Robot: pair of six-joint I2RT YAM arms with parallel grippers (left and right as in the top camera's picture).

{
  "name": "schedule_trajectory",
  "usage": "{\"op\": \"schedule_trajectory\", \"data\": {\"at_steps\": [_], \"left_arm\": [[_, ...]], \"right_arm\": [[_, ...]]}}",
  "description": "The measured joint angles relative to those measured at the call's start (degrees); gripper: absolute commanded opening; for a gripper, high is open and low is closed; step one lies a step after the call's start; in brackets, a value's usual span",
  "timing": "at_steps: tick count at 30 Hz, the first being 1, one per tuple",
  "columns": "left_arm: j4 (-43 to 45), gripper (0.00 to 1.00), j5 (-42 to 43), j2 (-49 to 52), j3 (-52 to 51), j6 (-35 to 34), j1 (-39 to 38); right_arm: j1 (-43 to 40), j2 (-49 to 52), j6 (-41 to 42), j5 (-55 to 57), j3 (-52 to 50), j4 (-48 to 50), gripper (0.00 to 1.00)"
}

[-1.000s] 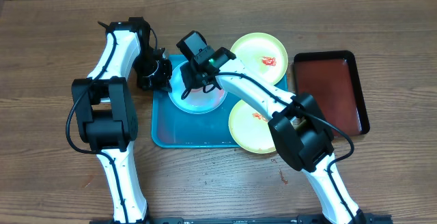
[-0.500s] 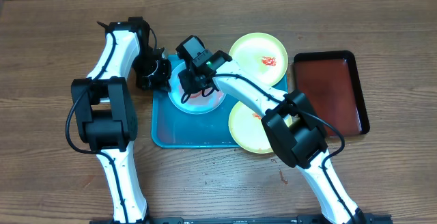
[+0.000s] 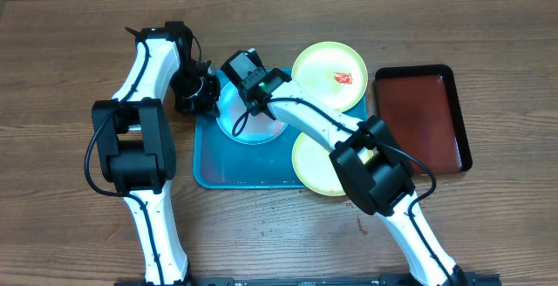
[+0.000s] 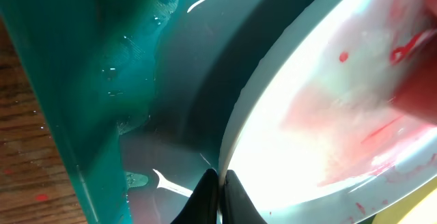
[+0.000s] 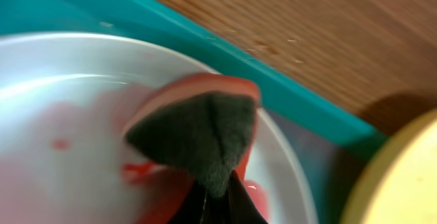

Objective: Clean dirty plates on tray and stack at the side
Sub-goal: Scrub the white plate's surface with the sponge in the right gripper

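Note:
The pale light-blue plate (image 3: 248,120) lies on the turquoise tray (image 3: 235,168), smeared with red sauce (image 4: 355,115). My left gripper (image 4: 219,183) is shut on the plate's left rim (image 4: 235,115). My right gripper (image 5: 217,198) is shut on a dark green and red sponge (image 5: 194,138) that presses on the plate (image 5: 61,94). Two pale yellow-green plates show overhead: one (image 3: 329,72) at the tray's far right corner with a red smear, and one (image 3: 316,160) at the tray's right edge, partly under my right arm.
A dark red-brown tray with a black rim (image 3: 423,116) lies on the wooden table to the right. A small red spot (image 3: 359,227) marks the table near the front. Water wets the turquoise tray's floor (image 4: 130,80).
My right gripper has slid the sponge right and toward the far edge across the light-blue plate. My left gripper has held its place on the rim.

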Motion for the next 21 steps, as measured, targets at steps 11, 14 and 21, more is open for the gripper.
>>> {"op": "schedule_trajectory", "data": {"at_steps": [11, 14, 21], "left_arm": [[-0.09, 0.04, -0.61, 0.00, 0.00, 0.00, 0.02], [-0.31, 0.04, -1.18, 0.00, 0.00, 0.00, 0.02], [-0.46, 0.04, -2.75, -0.02, 0.00, 0.02, 0.20]], "right_arm": [[-0.63, 0.11, -2.38, -6.51, 0.83, -3.15, 0.04], [-1.73, 0.09, -2.89, -14.25, 1.31, -3.34, 0.04], [-1.09, 0.07, -6.36, -23.23, 2.40, -8.28, 0.04]]}}
